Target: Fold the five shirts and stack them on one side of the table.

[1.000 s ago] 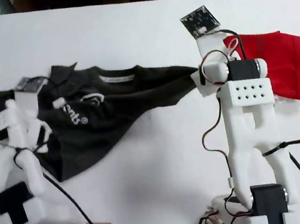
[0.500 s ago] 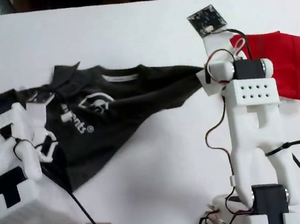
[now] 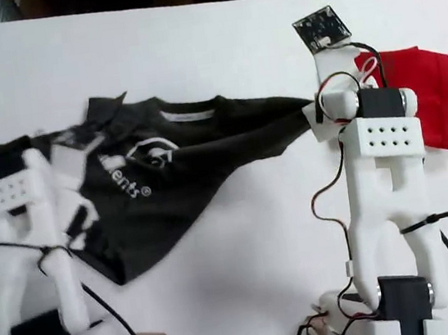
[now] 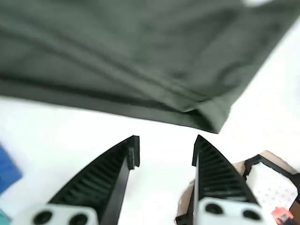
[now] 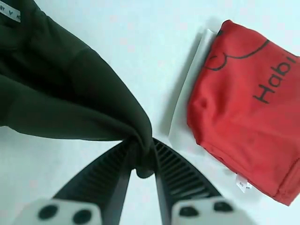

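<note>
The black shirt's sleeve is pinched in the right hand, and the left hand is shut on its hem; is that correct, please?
Not quite: the left wrist view shows the left hand open, clear of the hem and holding nothing. The right hand does pinch the sleeve of the black shirt.

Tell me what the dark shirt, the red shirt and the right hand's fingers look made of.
The dark shirt looks like soft matte knit, likely cotton jersey: it drapes and bunches where it is pinched. The red shirt looks like a similar matte knit, with a stitched hem and soft folds. The right hand has fingers of rigid matte black plastic with ribbed inner faces, possibly printed.
</note>
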Motion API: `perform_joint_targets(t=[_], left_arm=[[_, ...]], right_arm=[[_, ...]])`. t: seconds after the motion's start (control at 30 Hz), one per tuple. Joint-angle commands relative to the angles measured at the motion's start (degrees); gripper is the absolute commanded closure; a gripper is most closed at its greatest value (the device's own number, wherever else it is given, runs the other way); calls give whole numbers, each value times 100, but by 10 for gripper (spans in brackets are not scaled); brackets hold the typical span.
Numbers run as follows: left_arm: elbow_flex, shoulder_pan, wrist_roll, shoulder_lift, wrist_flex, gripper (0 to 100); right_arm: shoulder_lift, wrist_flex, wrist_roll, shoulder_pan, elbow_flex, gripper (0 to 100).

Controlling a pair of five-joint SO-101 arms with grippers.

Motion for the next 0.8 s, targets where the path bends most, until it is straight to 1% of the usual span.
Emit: perform_joint_targets(t=[0.0,0.07,0.17,0.23,0.47,0.77], left_arm=[[541,853,-62,-510,-378,797],[901,1231,-105,-563,-677,797],[1191,1486,-536,-554,-949,797],[1235,1512,-686,-536,-1081,797],[1270,1556,-712,-519,-1310,797],[1279,1556,-712,-519,-1319,796]], right_arm=[[-286,-92,0,92,-79,978],[-286,-92,0,75,-79,978],[-286,-92,0,75,-79,978],[-286,-92,0,92,-79,978],[-330,-84,0,66,-79,978],[-330,-84,0,57,-79,978]])
